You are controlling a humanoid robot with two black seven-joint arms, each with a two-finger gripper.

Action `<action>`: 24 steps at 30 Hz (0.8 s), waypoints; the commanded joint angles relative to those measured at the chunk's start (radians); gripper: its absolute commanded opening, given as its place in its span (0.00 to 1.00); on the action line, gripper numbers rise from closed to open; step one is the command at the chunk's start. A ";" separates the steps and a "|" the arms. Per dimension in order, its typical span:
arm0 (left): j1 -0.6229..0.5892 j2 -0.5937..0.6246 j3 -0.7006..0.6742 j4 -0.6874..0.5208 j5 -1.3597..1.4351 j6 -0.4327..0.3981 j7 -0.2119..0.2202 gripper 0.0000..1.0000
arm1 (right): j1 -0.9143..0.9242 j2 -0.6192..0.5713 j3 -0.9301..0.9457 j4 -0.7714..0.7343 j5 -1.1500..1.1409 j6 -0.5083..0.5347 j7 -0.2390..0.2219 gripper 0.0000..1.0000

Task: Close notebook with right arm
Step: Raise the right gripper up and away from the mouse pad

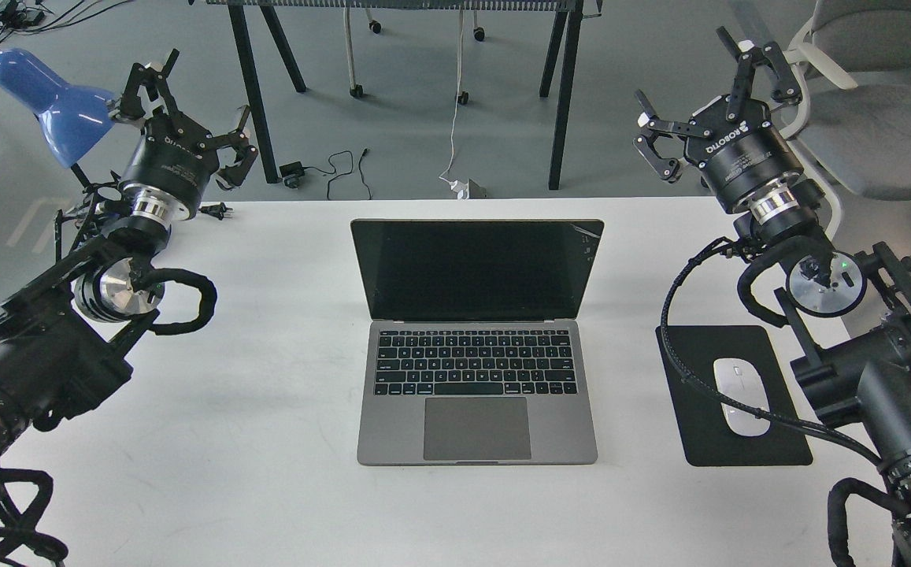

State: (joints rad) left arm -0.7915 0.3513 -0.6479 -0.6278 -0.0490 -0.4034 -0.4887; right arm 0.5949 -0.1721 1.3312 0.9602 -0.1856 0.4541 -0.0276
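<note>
The notebook (476, 339) stands open in the middle of the white table, its black screen upright and facing me, keys and trackpad toward the near edge. My right arm rises at the right side of the table. Its gripper (707, 94) is open, fingers spread wide, held above the table's far right corner and well to the right of the screen. At the far left my left gripper (191, 110) is raised, also open with nothing between its fingers.
A black mouse pad (699, 425) with a white mouse (741, 396) lies right of the notebook, under the right arm. A blue desk lamp (49, 102) stands at the far left. A grey chair (880, 102) is behind the right gripper; table legs and cables lie on the floor beyond.
</note>
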 commanded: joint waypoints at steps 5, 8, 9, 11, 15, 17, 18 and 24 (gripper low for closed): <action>0.000 -0.002 -0.001 -0.001 0.000 0.031 0.000 1.00 | 0.002 -0.001 -0.006 0.002 0.000 -0.002 0.000 1.00; 0.000 0.000 -0.001 -0.001 0.000 0.025 0.000 1.00 | 0.005 -0.001 -0.021 0.003 -0.006 -0.021 -0.001 1.00; 0.000 0.000 -0.001 -0.001 0.000 0.023 0.000 1.00 | 0.012 -0.003 -0.027 0.003 -0.006 -0.041 -0.006 1.00; 0.000 0.000 -0.001 0.000 0.000 0.021 0.000 1.00 | 0.055 -0.009 -0.050 -0.001 -0.014 -0.076 -0.011 1.00; 0.000 0.000 -0.001 -0.001 0.000 0.021 0.000 1.00 | 0.146 -0.020 -0.159 -0.012 -0.017 -0.153 -0.014 1.00; 0.000 0.000 -0.001 -0.001 0.000 0.021 0.000 1.00 | 0.193 -0.026 -0.210 -0.027 -0.018 -0.169 -0.014 1.00; 0.000 0.000 -0.001 -0.001 0.000 0.020 0.000 1.00 | 0.215 -0.027 -0.233 -0.040 -0.020 -0.173 -0.015 1.00; 0.000 0.000 -0.001 -0.001 0.000 0.020 0.000 1.00 | 0.353 -0.027 -0.426 -0.156 -0.097 -0.207 -0.032 1.00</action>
State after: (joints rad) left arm -0.7915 0.3515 -0.6490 -0.6289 -0.0489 -0.3832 -0.4887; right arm 0.8858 -0.1993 1.0044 0.8560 -0.2427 0.2714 -0.0549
